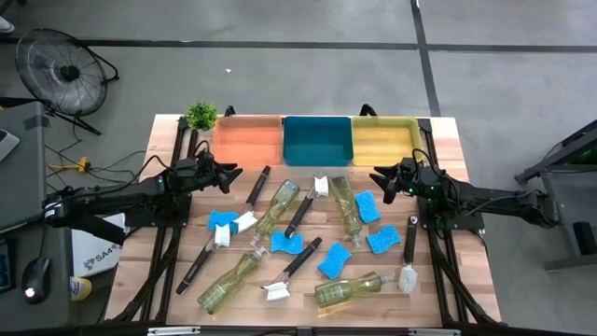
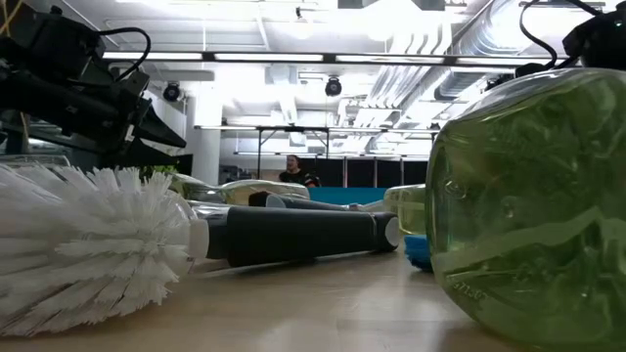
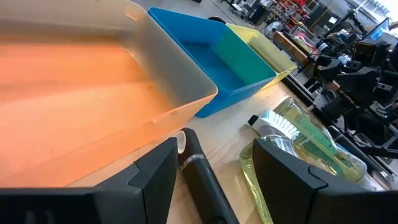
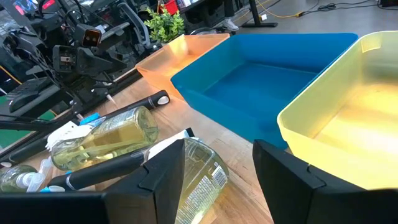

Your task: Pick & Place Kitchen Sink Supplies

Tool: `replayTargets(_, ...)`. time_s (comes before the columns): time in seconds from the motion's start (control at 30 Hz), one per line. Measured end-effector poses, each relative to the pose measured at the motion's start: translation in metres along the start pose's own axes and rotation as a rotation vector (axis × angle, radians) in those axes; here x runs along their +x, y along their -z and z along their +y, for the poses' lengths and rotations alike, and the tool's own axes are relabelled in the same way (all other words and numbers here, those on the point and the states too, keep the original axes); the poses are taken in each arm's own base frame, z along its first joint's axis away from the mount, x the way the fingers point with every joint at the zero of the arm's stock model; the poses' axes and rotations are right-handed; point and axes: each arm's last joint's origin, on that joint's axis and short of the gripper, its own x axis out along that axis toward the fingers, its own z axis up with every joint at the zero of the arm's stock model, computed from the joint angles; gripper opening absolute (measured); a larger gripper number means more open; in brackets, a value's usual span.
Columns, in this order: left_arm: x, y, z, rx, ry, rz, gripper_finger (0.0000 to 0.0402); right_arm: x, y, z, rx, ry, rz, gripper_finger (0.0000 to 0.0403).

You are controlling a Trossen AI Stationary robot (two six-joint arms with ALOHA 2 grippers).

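- Left gripper [image 1: 231,174] hovers at nine o'clock beside the orange bin [image 1: 248,142], fingers apart, empty.
- Right gripper [image 1: 378,177] hovers at three o'clock below the yellow bin [image 1: 383,140], fingers apart, empty.
- Bottles [image 1: 277,206], blue sponges [image 1: 334,260] and brushes [image 1: 409,254] lie scattered mid-table.

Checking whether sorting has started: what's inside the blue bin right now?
Nothing shows inside the blue bin: the high view and the right wrist view show a bare blue floor. The strip behind its near wall is hidden in the wrist views.
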Motion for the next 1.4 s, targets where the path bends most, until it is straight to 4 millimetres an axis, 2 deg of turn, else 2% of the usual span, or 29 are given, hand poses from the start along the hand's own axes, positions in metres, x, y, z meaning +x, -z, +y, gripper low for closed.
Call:
replayTargets(1.23,0.0,0.0,0.0,0.0,0.0,0.0,0.0205,0.0,0.0,0.0,0.001,-0.001,0.001,0.0183)
replayTargets(1.4,0.0,-0.0001,-0.0001,0.0,0.0,-0.001,0.0205,0.0,0.0005,0.001,0.097,-0.035,0.021,0.0183)
